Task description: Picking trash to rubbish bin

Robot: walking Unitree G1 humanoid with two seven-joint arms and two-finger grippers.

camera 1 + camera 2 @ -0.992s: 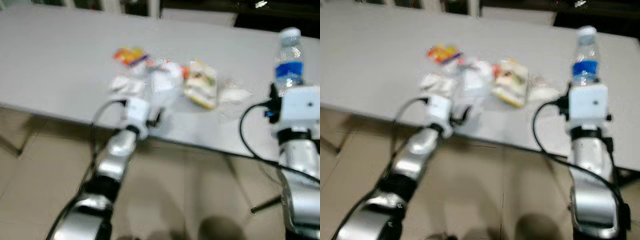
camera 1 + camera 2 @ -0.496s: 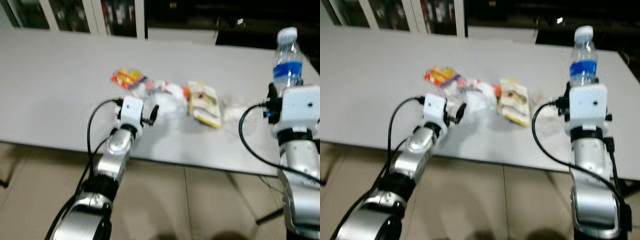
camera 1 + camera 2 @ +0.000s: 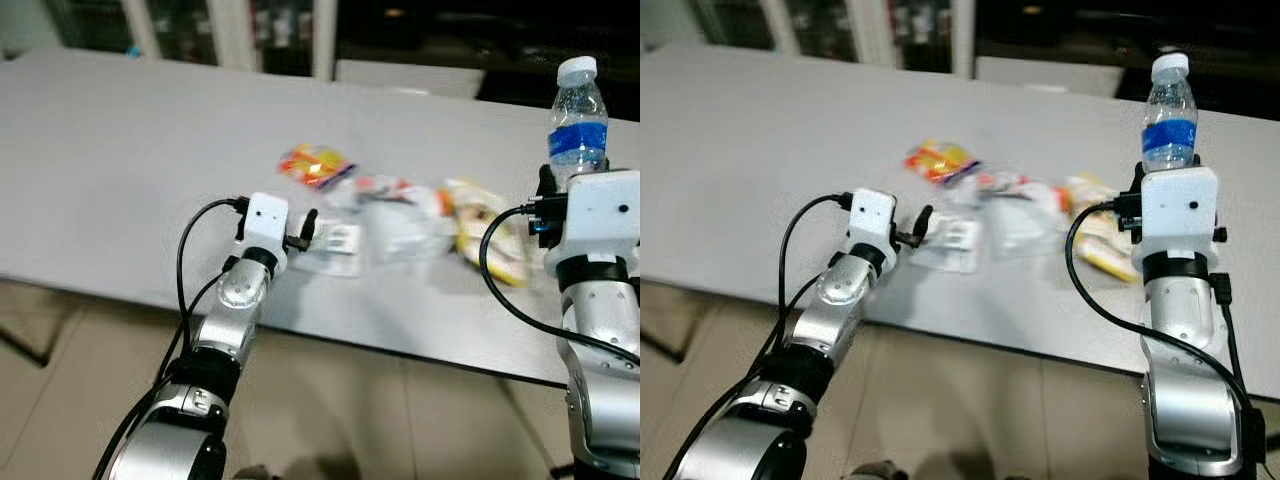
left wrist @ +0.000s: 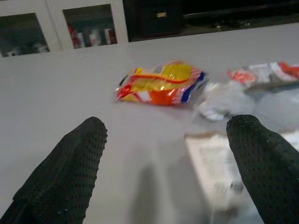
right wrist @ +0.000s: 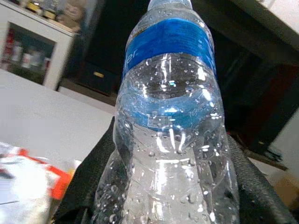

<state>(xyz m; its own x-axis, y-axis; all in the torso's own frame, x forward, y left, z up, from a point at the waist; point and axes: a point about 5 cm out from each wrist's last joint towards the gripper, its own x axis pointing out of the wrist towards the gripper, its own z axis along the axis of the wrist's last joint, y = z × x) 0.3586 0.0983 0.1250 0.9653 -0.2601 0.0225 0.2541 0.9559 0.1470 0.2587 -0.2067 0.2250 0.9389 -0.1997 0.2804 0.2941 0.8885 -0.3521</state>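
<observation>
A pile of trash lies on the grey table: an orange and yellow snack wrapper, a flat clear packet, crumpled white wrappers and a yellow packet. My left gripper hovers low over the table just left of the clear packet, open with nothing between its fingers. In the left wrist view the snack wrapper lies ahead of the black fingertips. My right gripper is raised at the right, shut on an upright water bottle with a blue label and white cap.
The table's front edge runs just under my left wrist, with tiled floor below it. White glass-door cabinets stand behind the table, with a dark area to their right.
The view has swung left, so the trash sits further right in the picture. My left gripper has come forward from the table's edge to beside the clear packet. The right gripper still holds the bottle.
</observation>
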